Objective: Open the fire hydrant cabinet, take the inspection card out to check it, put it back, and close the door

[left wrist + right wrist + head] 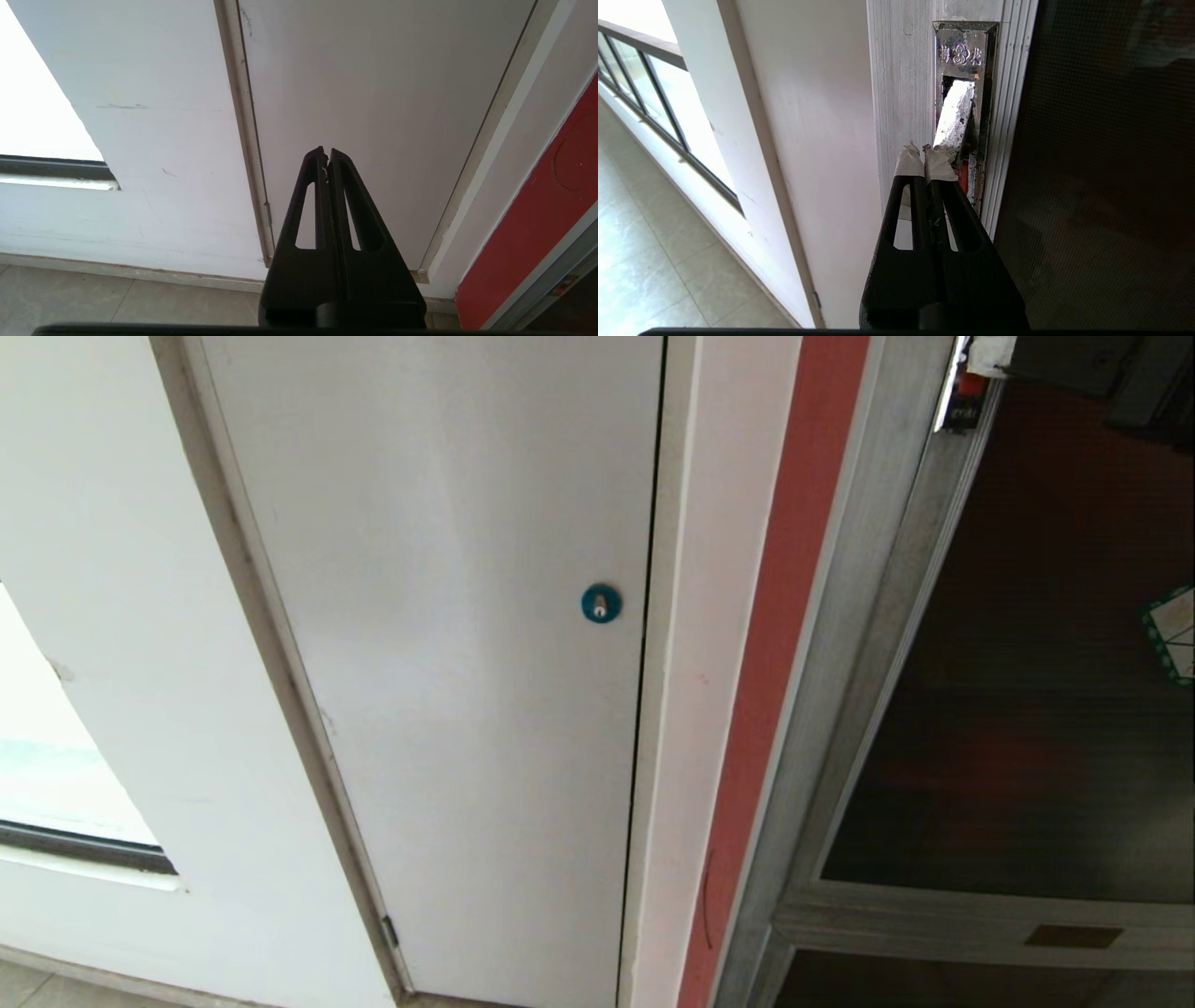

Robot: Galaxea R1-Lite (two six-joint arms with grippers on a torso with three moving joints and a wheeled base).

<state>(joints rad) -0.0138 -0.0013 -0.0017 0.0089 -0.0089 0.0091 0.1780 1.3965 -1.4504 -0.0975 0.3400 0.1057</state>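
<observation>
The right gripper point(923, 151) is pinched tight, holding nothing, its taped tips right at the silver latch point(955, 114) on the door point(1027, 709) of the fire hydrant cabinet point(868, 523). The door looks closed. The left gripper point(326, 154), also pinched tight, hangs near the white door point(448, 616).

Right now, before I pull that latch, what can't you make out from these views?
- Inspection card: in no view; the tinted door glass hides the cabinet interior.
- Right gripper: shut at the latch lever; contact unclear in right wrist view.
- Hexagonal sticker: cut off by head view's edge.
</observation>
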